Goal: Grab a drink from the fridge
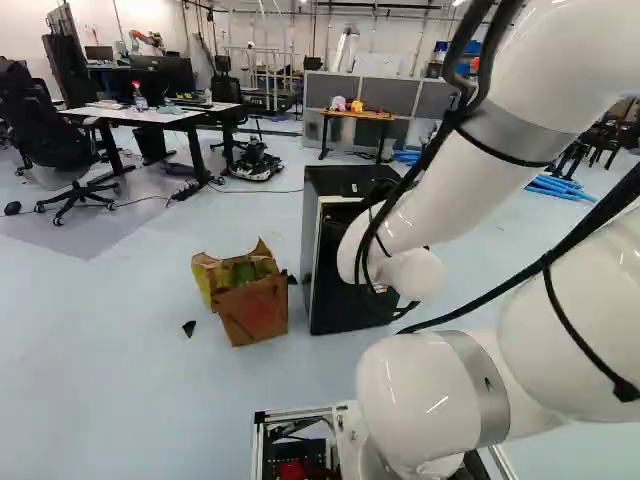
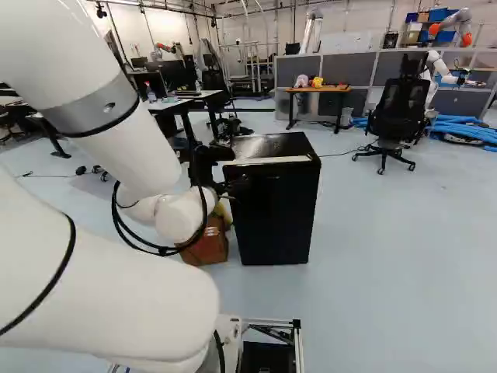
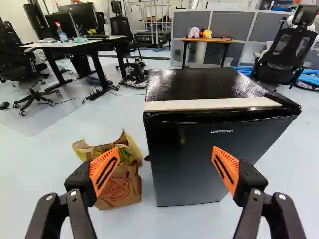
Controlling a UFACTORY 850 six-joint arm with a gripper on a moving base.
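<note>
Small black box-shaped fridge with a glossy top and a pale strip along its front top edge stands on the pale blue-grey floor, straight ahead of the black two-finger gripper with orange pads. Wrist view shows the broad door face; interior hidden there, so can't place the drink. Left base view adds the fridge's side, but the white arm blocks part of the front. Right base view shows the front and top with the gripper near one front corner; contact unclear.

Wrist view: gripper is wide, fingers well apart, fridge beyond them.

Crumpled brown paper bag, top open, sits just beside the fridge. Left base view shows green and yellow in its mouth; right base view has it mostly behind the arm.

Small black scrap near the bag, clear in left base view.

Further back: wooden-topped table with pink and yellow toys. Right base view also gets another robot, white, behind a black office chair.
</note>
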